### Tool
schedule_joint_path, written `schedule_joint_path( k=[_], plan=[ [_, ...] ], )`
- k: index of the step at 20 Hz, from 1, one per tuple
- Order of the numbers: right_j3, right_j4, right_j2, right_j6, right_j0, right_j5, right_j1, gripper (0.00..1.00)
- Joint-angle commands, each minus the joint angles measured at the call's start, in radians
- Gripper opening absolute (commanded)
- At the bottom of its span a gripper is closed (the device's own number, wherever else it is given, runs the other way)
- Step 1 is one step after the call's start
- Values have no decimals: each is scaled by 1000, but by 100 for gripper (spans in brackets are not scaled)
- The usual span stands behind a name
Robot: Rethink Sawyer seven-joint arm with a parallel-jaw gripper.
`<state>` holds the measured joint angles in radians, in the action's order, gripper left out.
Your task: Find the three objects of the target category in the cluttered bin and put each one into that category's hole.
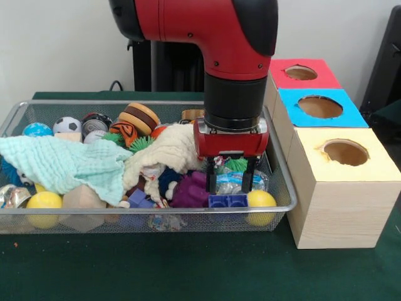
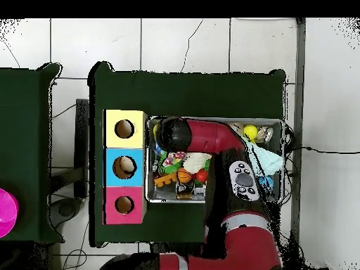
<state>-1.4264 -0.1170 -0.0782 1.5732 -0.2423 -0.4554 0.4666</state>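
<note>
While claw [image 1: 230, 183] straddles crinkly clear-blue packet [image 1: 233, 182] | fingers spread | bin [image 1: 285, 188] cluttered

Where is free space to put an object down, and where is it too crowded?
The green table is bare in front of the wire bin and the yellow box. Inside the bin nothing is free: mint cloth, balls and toys fill it, and the gripper is down among them at the box end.

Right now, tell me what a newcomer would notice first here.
The big red arm fills the middle, its gripper lowered into the wire bin crammed with toys. A pale green cloth sprawls over the bin's left side. Beside the bin stand three boxes with holes: yellow, blue, red.
</note>
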Motion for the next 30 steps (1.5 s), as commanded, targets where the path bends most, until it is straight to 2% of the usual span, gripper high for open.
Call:
schedule_joint_path(
  k=[1,3,6,8,10,12,16,24,30],
  plan=[
    [-39,-111,10,77,58,113,-15,100],
    [-18,-139,74,122,96,185,-23,100],
    [-20,-145,104,134,110,196,-25,100],
    [-20,-122,84,119,98,138,-32,100],
    [-49,-83,51,99,74,33,-41,100],
    [-44,-53,46,92,77,-69,-48,100],
    [-56,-48,49,91,81,-112,-42,100],
    [-31,-70,66,105,90,-150,-66,100],
    [-34,-81,69,134,89,-71,-131,100]
  ],
)
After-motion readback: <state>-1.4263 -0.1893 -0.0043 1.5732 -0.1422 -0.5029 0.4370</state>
